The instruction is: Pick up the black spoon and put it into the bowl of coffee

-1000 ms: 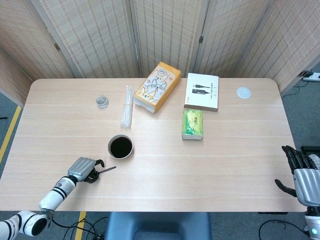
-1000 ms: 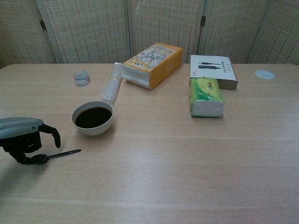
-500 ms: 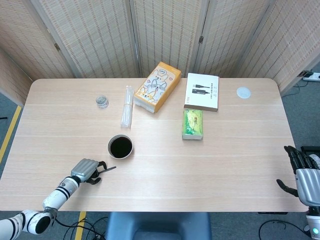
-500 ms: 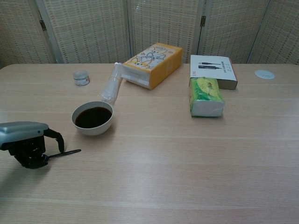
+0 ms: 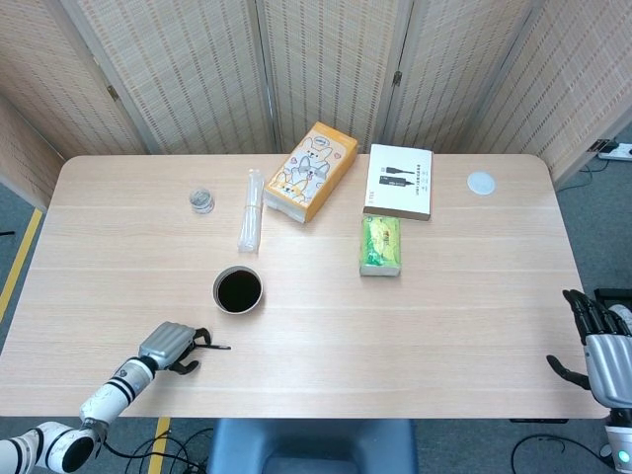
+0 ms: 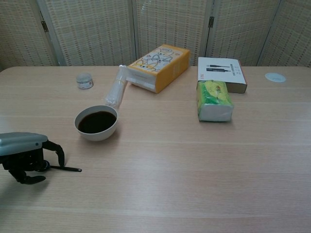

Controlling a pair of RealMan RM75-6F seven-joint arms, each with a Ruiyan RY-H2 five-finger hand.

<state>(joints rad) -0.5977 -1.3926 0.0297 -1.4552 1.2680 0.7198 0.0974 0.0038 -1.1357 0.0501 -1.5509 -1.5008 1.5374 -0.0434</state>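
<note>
Since the earlier frame the left hand [image 6: 24, 155] has drawn back toward the near edge of the tabletop [image 5: 444, 316], and the black spoon [image 6: 65, 168] has come with it: its handle, which pointed up toward two o'clock, now lies almost level, pointing to three o'clock.

The spoon's bowl end is hidden under the fingers [image 6: 57, 149], which are curled down around it. They don't seem to have hold of it yet, though whether the spoon is clear of the tabletop I cannot tell; from the chest view the handle looks to be at or just above the wood.

So the pick-up looks begun, not finished. The bowl of coffee [image 5: 238, 289] stands at about one o'clock from the hand, near but apart, with nothing in it but the dark drink. Gripping, lifting, carrying across and lowering the spoon into the bowl are all left to do.

The left forearm comes in low from seven o'clock, palm down, knuckles on top.

The right hand [image 5: 600, 341] sits off the tabletop's edge at four o'clock, fingers spread and empty, well apart from everything.
</note>
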